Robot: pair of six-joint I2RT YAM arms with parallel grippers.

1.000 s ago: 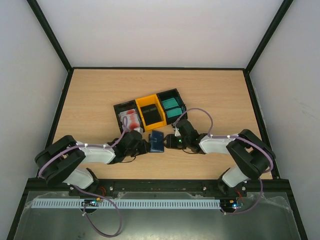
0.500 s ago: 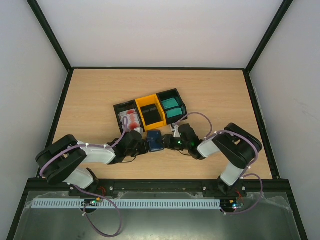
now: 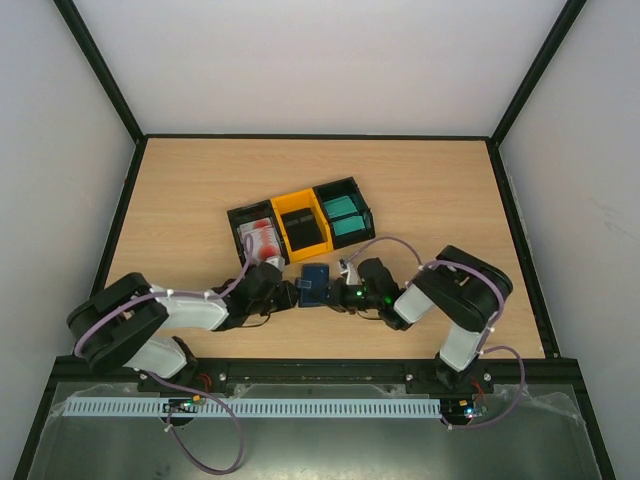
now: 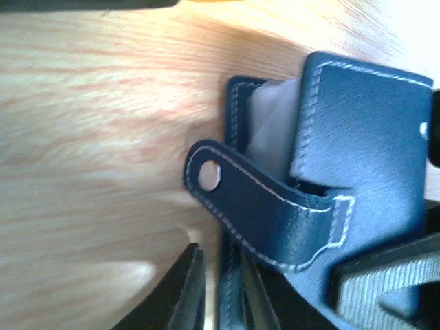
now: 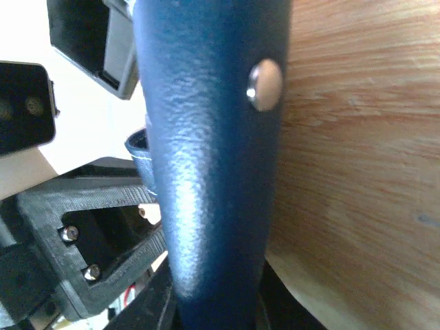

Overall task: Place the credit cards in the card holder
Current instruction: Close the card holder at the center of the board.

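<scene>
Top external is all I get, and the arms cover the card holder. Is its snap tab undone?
Observer: Yes. The left wrist view shows the snap tab hanging loose off the card holder, with its snap hole showing.
Operator: Is left holding it?
Observer: The left gripper is clamped on one edge of the card holder.
Operator: And right?
Observer: The card holder sits between the fingers of the right gripper. Whether they pinch it, I cannot tell.

A lab test cell: white walls (image 3: 320, 60), black frame (image 3: 103, 68), wooden table (image 3: 200, 180).
</scene>
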